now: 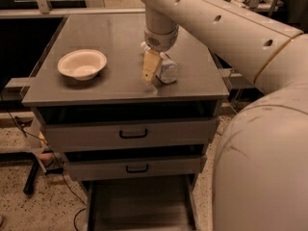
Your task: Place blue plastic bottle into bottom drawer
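The blue plastic bottle [166, 69] lies on its side on the grey cabinet top [106, 30], right of the middle, its white cap pointing to the back. My gripper [152, 67] hangs from the white arm right at the bottle, its tan tip against the bottle's left side and low over the top. The bottom drawer [139, 207] is pulled out at the foot of the cabinet, and its dark floor shows nothing in it.
A white bowl [82, 63] stands on the left of the cabinet top. The two upper drawers with black handles [133, 134] are closed. My white arm fills the right side of the view. Cables and a stand foot lie on the floor at left.
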Controlling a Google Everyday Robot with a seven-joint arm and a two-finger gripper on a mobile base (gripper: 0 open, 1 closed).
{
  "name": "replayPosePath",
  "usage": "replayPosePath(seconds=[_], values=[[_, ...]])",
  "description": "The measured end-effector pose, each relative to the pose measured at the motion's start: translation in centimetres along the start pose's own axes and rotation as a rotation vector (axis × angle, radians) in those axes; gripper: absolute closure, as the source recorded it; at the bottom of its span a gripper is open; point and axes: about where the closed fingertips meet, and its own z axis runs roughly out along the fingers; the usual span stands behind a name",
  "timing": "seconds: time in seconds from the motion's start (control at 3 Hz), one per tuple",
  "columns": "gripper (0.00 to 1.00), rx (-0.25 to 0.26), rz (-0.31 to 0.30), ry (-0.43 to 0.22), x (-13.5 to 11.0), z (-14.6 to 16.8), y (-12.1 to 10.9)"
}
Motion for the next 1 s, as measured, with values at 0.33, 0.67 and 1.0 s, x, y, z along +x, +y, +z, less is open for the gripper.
replayPosePath(seconds=[0.33,0.67,1.0], values=[[0.00,-0.016,-0.030,0.000,-0.60,0.99,0.93],[0.19,-0.016,-0.030,0.000,-0.60,0.99,0.93],[0.43,-0.016,-0.030,0.000,-0.60,0.99,0.93]])
